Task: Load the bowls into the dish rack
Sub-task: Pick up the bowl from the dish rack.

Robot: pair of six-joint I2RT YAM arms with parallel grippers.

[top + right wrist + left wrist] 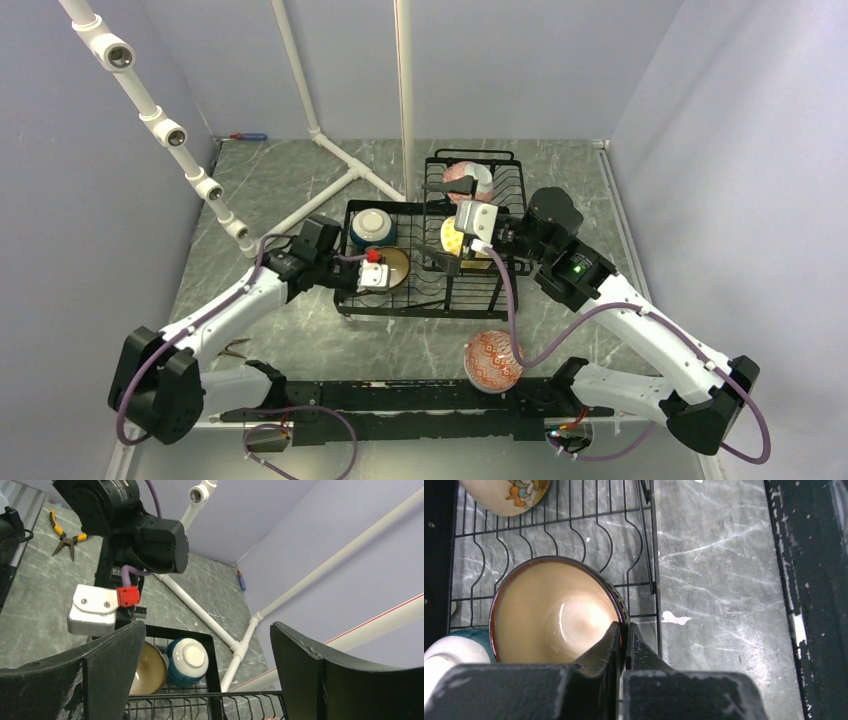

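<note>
The black wire dish rack (pixel 400 305) stands mid-table. In its lower tray a brown-rimmed cream bowl (pixel 549 615) leans on edge, and my left gripper (pixel 624 630) is shut on its rim, one finger inside and one outside. A teal-and-white bowl (pixel 371 227) lies bottom-up beside it. A yellow bowl (pixel 452 236) sits further right in the tray, and a pink-patterned bowl (pixel 470 180) sits in the raised basket. Another pink-patterned bowl (pixel 492 360) rests on the table in front of the rack. My right gripper (pixel 440 225) hovers open over the rack, holding nothing.
A white pipe frame (pixel 340 165) crosses the table behind and left of the rack. Pliers (pixel 65 537) lie on the table near the left arm's base. A small screwdriver (pixel 248 136) lies at the back wall. Purple walls close in on three sides.
</note>
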